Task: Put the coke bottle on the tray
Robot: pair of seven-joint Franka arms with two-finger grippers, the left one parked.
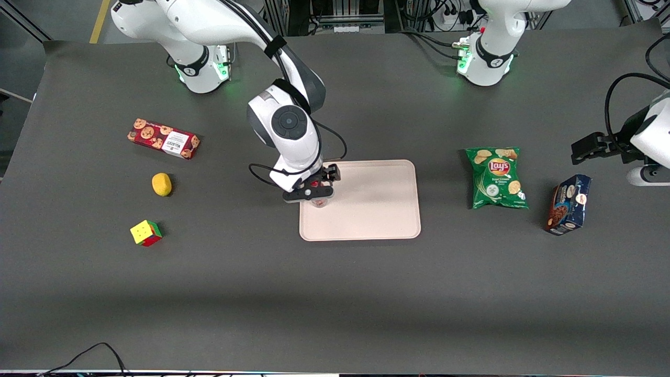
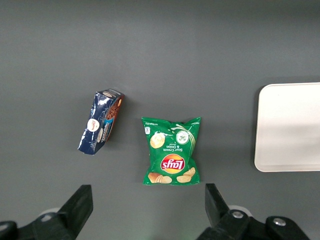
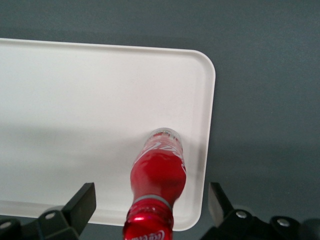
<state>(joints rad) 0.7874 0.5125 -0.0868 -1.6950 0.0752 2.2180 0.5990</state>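
Red coke bottle (image 3: 159, 175) between open hand (image 3: 151, 200) fingers, on tray (image 3: 75, 100)

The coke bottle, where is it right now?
The coke bottle stands upright on the tray, just inside the rim at the working arm's end, between the fingers of the open claw directly above it.

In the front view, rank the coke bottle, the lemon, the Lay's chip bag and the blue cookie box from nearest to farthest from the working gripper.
The gripper is over the tray edge.
1. coke bottle, under it on the tray.
2. lemon, toward the working arm's end.
3. Lay's chip bag, toward the parked arm's end.
4. blue cookie box, farther that way.
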